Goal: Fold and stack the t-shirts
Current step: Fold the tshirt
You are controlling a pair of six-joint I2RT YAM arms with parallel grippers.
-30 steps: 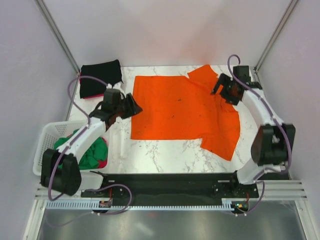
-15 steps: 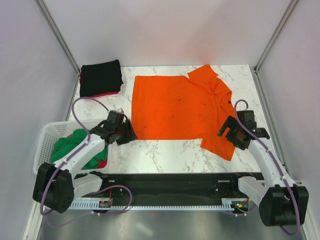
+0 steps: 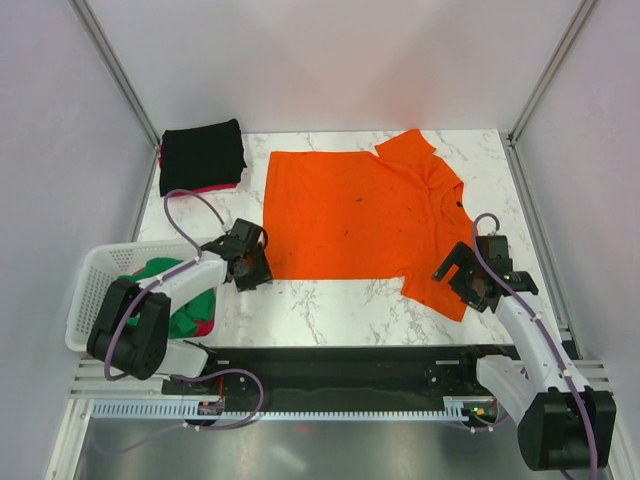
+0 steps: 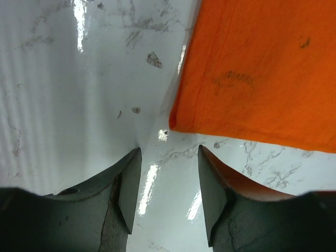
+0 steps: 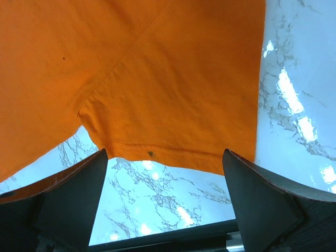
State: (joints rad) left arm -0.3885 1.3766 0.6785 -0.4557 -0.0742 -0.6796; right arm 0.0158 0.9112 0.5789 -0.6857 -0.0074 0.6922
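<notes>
Bright orange fabric t-shirt (image 3: 350, 215) lay spread flat on the white marbled table (image 3: 330, 310), left gripper (image 4: 168, 157) parted and empty just off its near-left corner, right gripper (image 5: 164, 157) spread wide at its near sleeve hem.

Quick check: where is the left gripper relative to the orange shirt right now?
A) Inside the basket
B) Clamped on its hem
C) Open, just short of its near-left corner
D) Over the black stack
C: in the left wrist view the left gripper is open over bare table, and the shirt lies just ahead with its corner ungripped.
</notes>
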